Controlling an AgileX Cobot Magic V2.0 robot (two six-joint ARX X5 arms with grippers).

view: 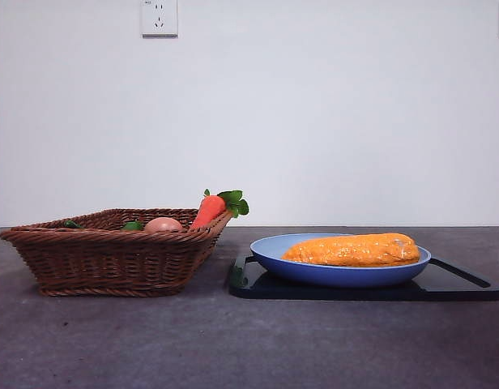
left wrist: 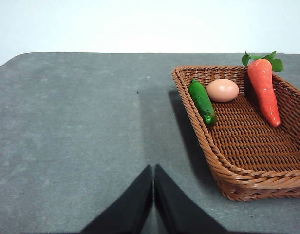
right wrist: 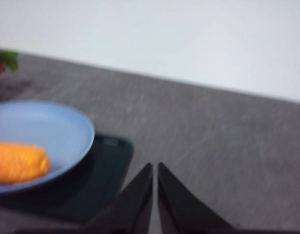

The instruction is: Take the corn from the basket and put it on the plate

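Observation:
The orange-yellow corn [view: 352, 250] lies lengthwise in the blue plate [view: 314, 271], and one end of the corn [right wrist: 19, 163] shows on the plate [right wrist: 57, 131] in the right wrist view. To the left stands the brown wicker basket [view: 104, 259], seen from above as the basket [left wrist: 252, 146] in the left wrist view. My left gripper [left wrist: 153, 170] is shut with nothing in it, over bare table beside the basket. My right gripper [right wrist: 155, 168] is also shut and holds nothing, off to the side of the plate. Neither arm appears in the front view.
Inside the basket lie a carrot [left wrist: 264, 90] with green leaves, a pale egg [left wrist: 222, 90] and a green cucumber [left wrist: 202, 101]. A flat black tray [view: 460, 285] lies under the plate. A wall socket [view: 159, 18] sits on the white wall behind.

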